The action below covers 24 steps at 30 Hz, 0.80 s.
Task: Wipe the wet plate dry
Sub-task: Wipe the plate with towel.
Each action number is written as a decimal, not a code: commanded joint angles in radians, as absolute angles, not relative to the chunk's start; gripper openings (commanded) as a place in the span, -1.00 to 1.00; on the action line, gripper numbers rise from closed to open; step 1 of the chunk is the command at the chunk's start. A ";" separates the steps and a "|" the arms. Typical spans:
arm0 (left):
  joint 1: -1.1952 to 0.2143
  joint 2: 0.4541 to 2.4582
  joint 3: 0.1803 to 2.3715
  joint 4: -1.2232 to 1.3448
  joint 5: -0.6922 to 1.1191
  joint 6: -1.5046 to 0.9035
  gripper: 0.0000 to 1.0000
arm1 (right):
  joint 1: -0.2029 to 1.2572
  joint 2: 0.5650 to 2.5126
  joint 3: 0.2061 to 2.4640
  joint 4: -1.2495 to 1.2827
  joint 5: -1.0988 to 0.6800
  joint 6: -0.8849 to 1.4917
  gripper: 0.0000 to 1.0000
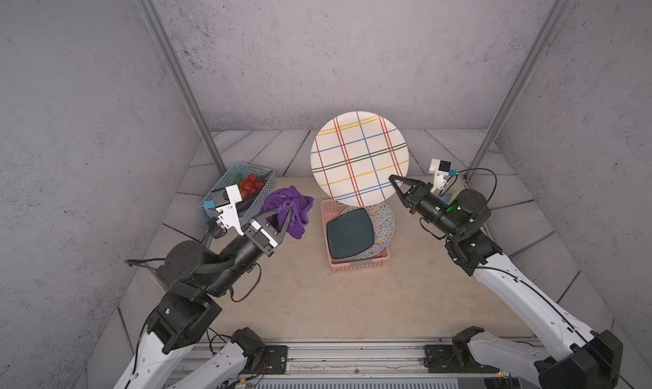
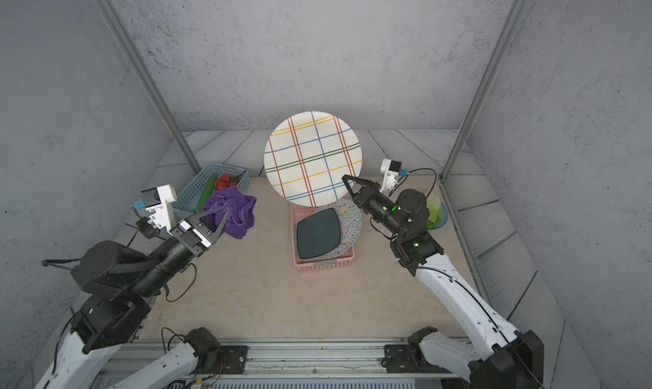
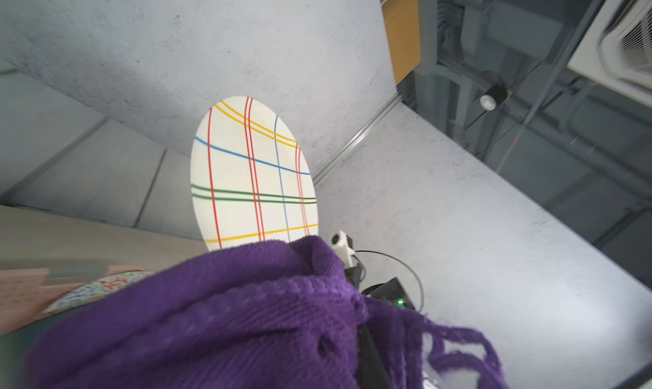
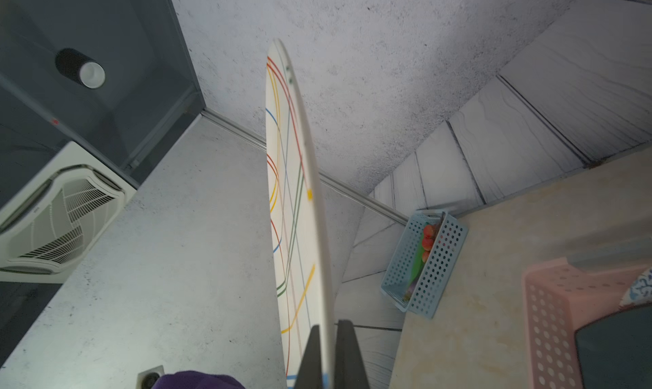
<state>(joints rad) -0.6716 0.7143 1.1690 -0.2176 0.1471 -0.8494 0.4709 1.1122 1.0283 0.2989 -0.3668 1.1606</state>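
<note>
In both top views, we see the right gripper (image 1: 392, 180) pinched tight on the lower right edge of the plate (image 1: 360, 157). The plate is up in the air. It stands on its edge, with its striped face toward us, above the far end of the pink basket (image 1: 356, 265). The left gripper (image 1: 286, 212) is squeezed on the purple cloth (image 1: 294, 210). The purple cloth hangs to the left of the plate, near it but apart.

In the left wrist view, the purple cloth (image 3: 229, 316) fills the near part and hides most of the left gripper. The plate (image 3: 252, 179) stands past it, and we see no touch.

In the right wrist view, we see the plate (image 4: 296, 210) edge on. Its rim sits between the two dark fingers (image 4: 347, 352) of the right gripper (image 4: 328, 329), which press on both sides. The blue basket (image 4: 435, 263) sits farther off on the table.
</note>
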 commanded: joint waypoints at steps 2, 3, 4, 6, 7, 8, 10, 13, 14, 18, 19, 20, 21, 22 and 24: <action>-0.675 0.909 1.229 -0.424 0.103 -0.626 -1.00 | 0.500 1.065 1.090 0.187 -0.400 0.990 -1.00; -0.675 0.935 1.239 -0.423 0.086 -0.620 -1.00 | 0.502 1.061 1.085 0.196 -0.410 0.986 -1.00; -0.674 0.960 1.249 -0.423 0.071 -0.612 -1.00 | 0.504 1.056 1.076 0.204 -0.421 0.983 -1.00; -0.669 1.000 1.266 -0.425 0.041 -0.591 -1.00 | 0.509 1.042 1.055 0.218 -0.439 0.977 -1.00; -0.663 1.017 1.280 -0.434 0.026 -0.583 -1.00 | 0.511 1.032 1.041 0.224 -0.451 0.972 -1.00; -0.653 1.030 1.294 -0.446 0.009 -0.576 -1.00 | 0.516 1.022 1.025 0.226 -0.464 0.966 -1.00; -0.618 1.059 1.329 -0.475 -0.009 -0.571 -1.00 | 0.537 0.994 0.983 0.227 -0.483 0.943 -1.00; -0.545 1.098 1.386 -0.511 0.038 -0.565 -1.00 | 0.607 0.956 0.920 0.211 -0.509 0.874 -1.00; -0.535 1.114 1.401 -0.506 0.077 -0.543 -1.00 | 0.634 0.947 0.906 0.205 -0.506 0.852 -1.00; -0.574 1.211 1.400 -0.403 0.484 -0.467 -1.00 | 0.664 0.951 0.881 0.297 -0.482 0.887 -1.00; -0.606 1.229 1.394 -0.397 0.511 -0.455 -1.00 | 0.664 0.955 0.881 0.328 -0.448 0.905 -1.00; -0.642 1.241 1.385 -0.398 0.517 -0.437 -1.00 | 0.662 0.956 0.883 0.354 -0.414 0.924 -1.00; -0.671 1.240 1.365 -0.397 0.511 -0.421 -1.00 | 0.659 0.957 0.893 0.356 -0.385 0.931 -1.00; -0.689 1.230 1.339 -0.390 0.511 -0.412 -1.00 | 0.654 0.957 0.914 0.335 -0.360 0.929 -1.00; -0.695 1.199 1.283 -0.380 0.499 -0.406 -1.00 | 0.636 0.956 0.965 0.278 -0.326 0.932 -1.00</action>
<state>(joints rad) -0.6796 1.2274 1.3449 -0.3679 0.4248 -0.4606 0.6445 0.9802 0.8722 0.1440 -0.3733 0.9157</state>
